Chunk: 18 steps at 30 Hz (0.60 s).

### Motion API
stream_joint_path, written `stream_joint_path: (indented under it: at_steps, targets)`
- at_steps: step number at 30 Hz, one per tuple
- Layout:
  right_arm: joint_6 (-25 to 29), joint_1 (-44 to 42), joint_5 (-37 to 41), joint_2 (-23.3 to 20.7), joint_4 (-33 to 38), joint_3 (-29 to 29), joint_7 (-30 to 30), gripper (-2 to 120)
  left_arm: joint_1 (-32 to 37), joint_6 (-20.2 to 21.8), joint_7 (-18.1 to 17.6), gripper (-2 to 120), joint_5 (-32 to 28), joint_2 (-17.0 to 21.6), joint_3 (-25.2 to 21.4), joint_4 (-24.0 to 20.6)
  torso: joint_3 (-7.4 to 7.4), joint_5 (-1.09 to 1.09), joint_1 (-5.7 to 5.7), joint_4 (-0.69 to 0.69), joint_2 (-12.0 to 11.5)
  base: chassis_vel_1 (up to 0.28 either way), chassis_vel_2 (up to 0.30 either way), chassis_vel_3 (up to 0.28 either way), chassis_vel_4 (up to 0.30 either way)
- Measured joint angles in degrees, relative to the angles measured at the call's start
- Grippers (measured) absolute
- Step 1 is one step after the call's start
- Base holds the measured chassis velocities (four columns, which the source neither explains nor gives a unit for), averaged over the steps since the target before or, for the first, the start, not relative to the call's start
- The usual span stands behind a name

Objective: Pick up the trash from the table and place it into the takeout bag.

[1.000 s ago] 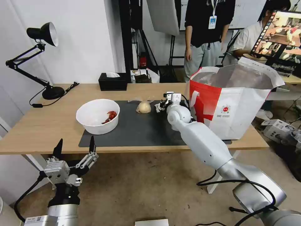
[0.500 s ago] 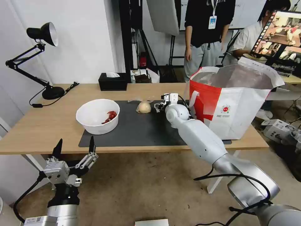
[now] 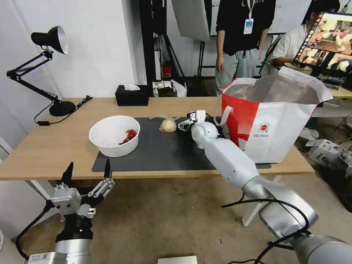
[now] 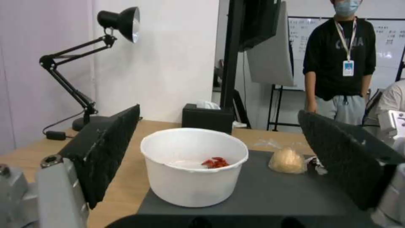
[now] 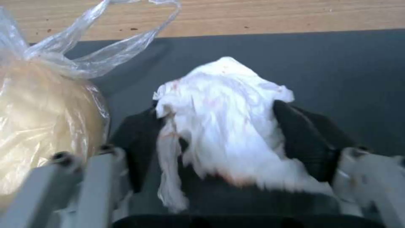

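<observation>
Head cam first: my right gripper [image 3: 185, 125] is down on the large dark grey mat [image 3: 161, 154] of the long light-wood table [image 3: 47, 146], just beside the clear plastic bag with a beige lump [image 3: 168, 125] in it. Big red-and-white foil-lined takeout bag [image 3: 271, 121] stands on the table's right end, close to that arm's elbow. White round bowl with red shell scraps [image 3: 113, 135] sits well off to the left. Left gripper [image 3: 86, 179] is held up in front of the table edge, fingers spread wide, nothing in them.

Left wrist cam: same bowl [image 4: 194, 164] straight ahead between the spread fingers, bagged lump [image 4: 288, 160] beyond it.

Right wrist cam: crumpled white tissue [image 5: 223, 120] with faint reddish stains sits between the two dark pads [image 5: 302, 136], which are close against its sides. Bagged lump [image 5: 46, 110] is right next to it, near one finger.

So I'd say I'm mid-grab on the tissue. Next is a firm squeeze, a lift clear of that loose plastic, then over the takeout bag's rim
</observation>
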Motion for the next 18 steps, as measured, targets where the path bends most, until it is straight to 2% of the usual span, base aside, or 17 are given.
stream_joint_path:
  at_steps: [2, 4, 6, 7, 12, 13, 17, 18]
  targets:
    - [0.01, 0.00, -0.04, 0.00, -0.03, 0.03, 0.06, 57, 0.00, -0.05, 0.00, 100, -0.01, 0.03, -0.01, 0.00, 0.00, 0.00, 0.00, 0.00, 0.00, 0.000, 0.000, 0.000, 0.000]
    - [0.01, 0.00, -0.04, -0.01, -0.03, 0.04, 0.09, 53, 0.00, -0.07, 0.00, 100, -0.01, 0.03, -0.01, 0.00, 0.00, 0.00, 0.00, 0.00, 0.00, 0.000, 0.000, 0.000, 0.000]
    - [0.01, 0.00, -0.02, -0.05, -0.02, 0.11, 0.29, 42, 0.00, -0.21, 0.00, 100, -0.02, 0.05, -0.01, 0.00, 0.00, 0.00, 0.00, 0.00, 0.00, 0.000, 0.000, 0.000, 0.000]
    - [0.01, 0.00, -0.02, -0.05, -0.02, 0.11, 0.29, 42, 0.00, -0.21, 0.00, 100, -0.02, 0.05, -0.01, 0.00, 0.00, 0.00, 0.00, 0.00, 0.00, 0.000, 0.000, 0.000, 0.000]
    - [0.00, -0.41, 0.02, -0.17, 0.32, 0.14, 0.73, 22, 0.10, -0.50, -0.01, 100, -0.02, 0.09, -0.02, 0.00, 0.00, 0.00, 0.00, 0.00, 0.00, 0.000, 0.000, 0.000, 0.000]
    - [0.00, -0.41, 0.02, -0.17, 0.32, 0.14, 0.73, 22, 0.10, -0.50, -0.01, 100, -0.02, 0.09, -0.02, 0.00, 0.00, 0.00, 0.00, 0.00, 0.00, 0.000, 0.000, 0.000, 0.000]
    - [0.14, -0.76, -0.22, -0.27, 0.98, 0.15, 1.22, 2, 0.12, -0.73, -0.10, 100, -0.02, 0.08, -0.03, 0.00, 0.00, 0.01, 0.00, 0.01, 0.00, 0.000, 0.000, 0.000, 0.000]
    - [0.14, -0.76, -0.22, -0.27, 0.98, 0.15, 1.22, 2, 0.12, -0.73, -0.10, 100, -0.02, 0.08, -0.03, 0.00, 0.00, 0.01, 0.00, 0.01, 0.00, 0.000, 0.000, 0.000, 0.000]
